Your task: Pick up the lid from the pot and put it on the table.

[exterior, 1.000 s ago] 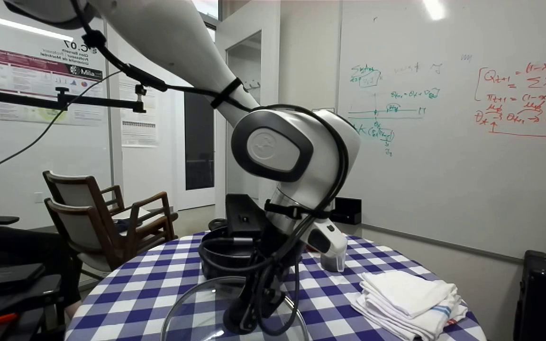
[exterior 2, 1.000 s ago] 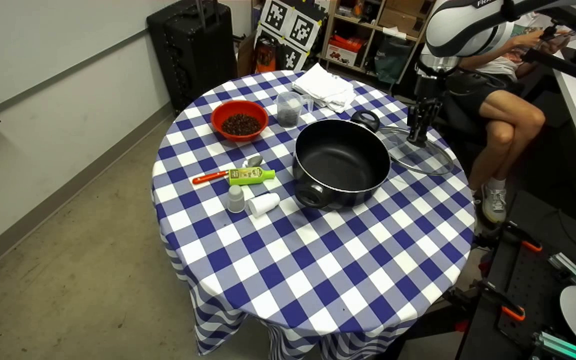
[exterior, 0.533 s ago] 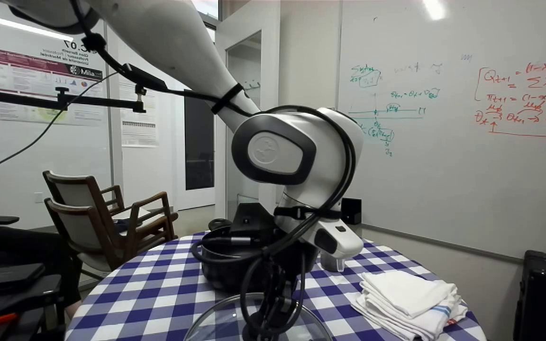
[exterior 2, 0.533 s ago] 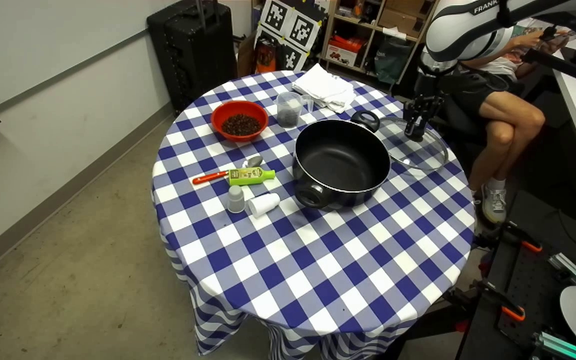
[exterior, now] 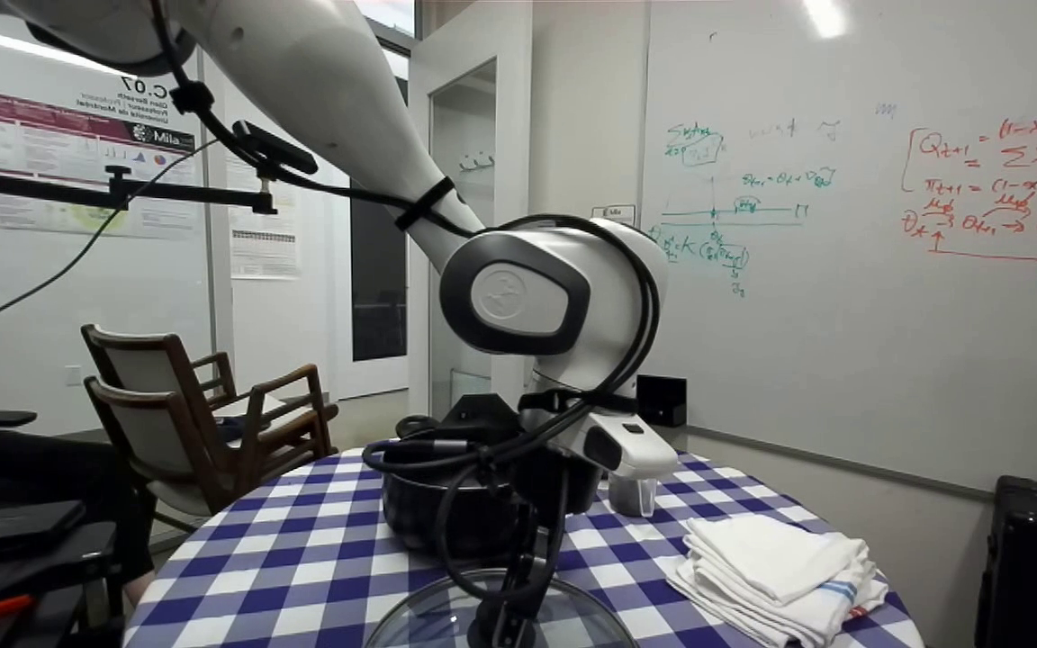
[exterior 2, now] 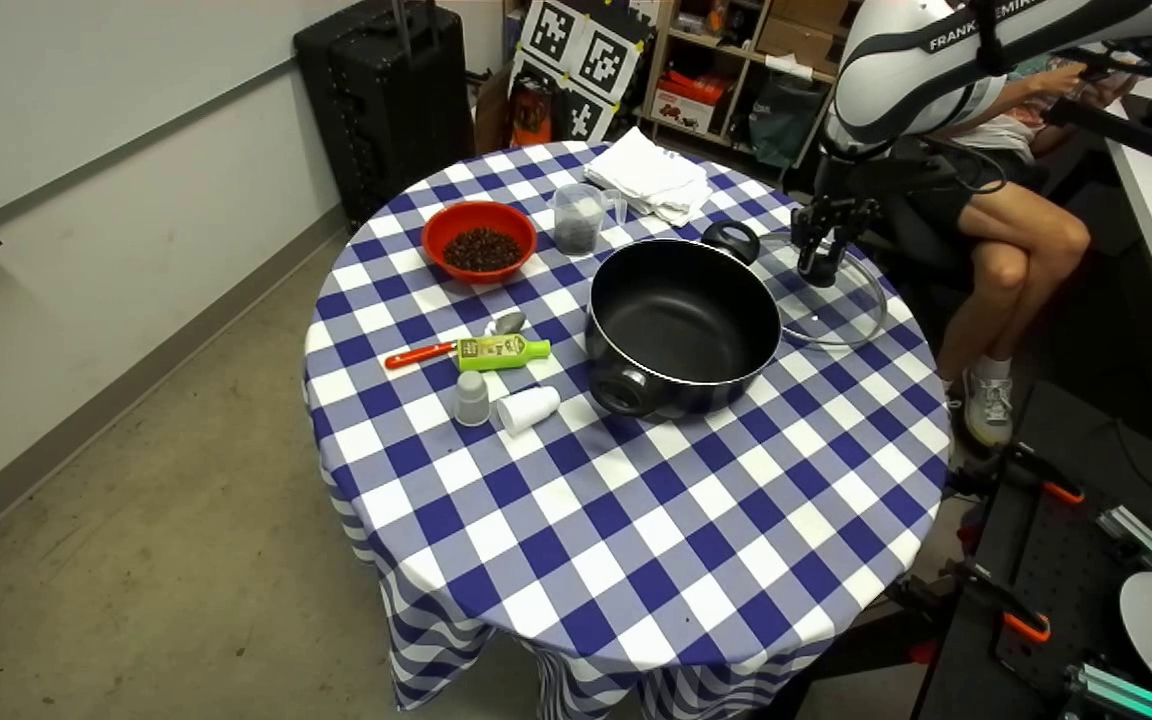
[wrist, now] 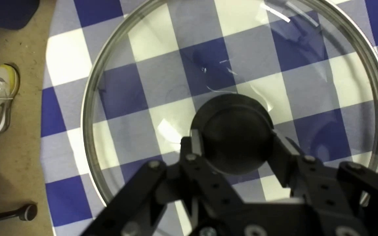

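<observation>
The lid (exterior 2: 861,305) is a see-through glass dome with a dark knob, beside the pot. It also shows in an exterior view (exterior: 419,616), cut by the bottom edge, and in the wrist view (wrist: 162,78). My gripper (wrist: 236,141) is shut on the knob, one finger on each side; it also shows in an exterior view (exterior 2: 818,250). The lid is low over the checked table (exterior 2: 636,545), about level; whether its rim touches the cloth I cannot tell. The black pot (exterior 2: 686,310) stands uncovered on the table and is partly hidden by the arm in an exterior view (exterior: 406,517).
White folded towels (exterior 2: 646,175), a clear measuring cup (exterior 2: 576,220) and a red bowl (exterior 2: 479,245) stand farther back. A green bottle (exterior 2: 501,352), a red-handled utensil (exterior 2: 421,355) and small cups (exterior 2: 529,410) lie beside the pot. The table's edge is close to the lid.
The gripper and the held lid have moved a little, leftward in an exterior view, rightward and down in an exterior view. The lid looks more level than a second ago. The pot has not moved.
</observation>
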`<state>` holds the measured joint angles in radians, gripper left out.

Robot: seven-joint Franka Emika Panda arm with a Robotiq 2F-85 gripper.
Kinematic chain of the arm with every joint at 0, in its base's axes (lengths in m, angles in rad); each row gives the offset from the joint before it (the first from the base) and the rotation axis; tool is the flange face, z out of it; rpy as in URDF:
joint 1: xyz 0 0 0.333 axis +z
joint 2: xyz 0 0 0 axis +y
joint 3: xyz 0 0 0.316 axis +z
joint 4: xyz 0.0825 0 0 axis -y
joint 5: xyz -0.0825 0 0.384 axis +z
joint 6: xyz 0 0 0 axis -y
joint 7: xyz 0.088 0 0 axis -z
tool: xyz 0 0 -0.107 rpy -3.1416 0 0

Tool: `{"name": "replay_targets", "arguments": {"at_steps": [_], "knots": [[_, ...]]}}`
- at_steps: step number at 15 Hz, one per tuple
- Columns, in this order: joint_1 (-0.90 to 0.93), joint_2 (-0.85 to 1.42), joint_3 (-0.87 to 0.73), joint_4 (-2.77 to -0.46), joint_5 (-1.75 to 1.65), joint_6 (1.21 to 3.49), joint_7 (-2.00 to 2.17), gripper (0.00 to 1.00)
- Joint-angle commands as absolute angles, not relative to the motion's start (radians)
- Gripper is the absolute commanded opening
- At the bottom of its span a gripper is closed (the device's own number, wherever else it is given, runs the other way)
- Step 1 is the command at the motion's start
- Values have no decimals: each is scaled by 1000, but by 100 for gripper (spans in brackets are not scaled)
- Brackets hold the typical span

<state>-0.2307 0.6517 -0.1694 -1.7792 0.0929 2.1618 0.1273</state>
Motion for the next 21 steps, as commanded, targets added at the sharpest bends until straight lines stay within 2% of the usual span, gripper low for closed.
{"name": "replay_targets", "arguments": {"at_steps": [1, 6, 7, 8, 9, 11, 12, 14, 15, 21], "knots": [[-203, 655, -184, -1787, 76, 2169, 177, 25], [-209, 672, -176, -1780, 89, 2156, 172, 25], [-213, 671, -172, -1779, 94, 2149, 164, 48], [-214, 669, -171, -1779, 94, 2145, 158, 75], [-215, 664, -169, -1782, 94, 2142, 151, 77], [-222, 641, -162, -1802, 104, 2149, 133, 91], [-217, 672, -170, -1778, 95, 2154, 152, 72], [-217, 667, -169, -1779, 95, 2154, 151, 87], [-217, 666, -169, -1779, 95, 2154, 150, 90], [-217, 665, -169, -1779, 95, 2154, 150, 91]]}}
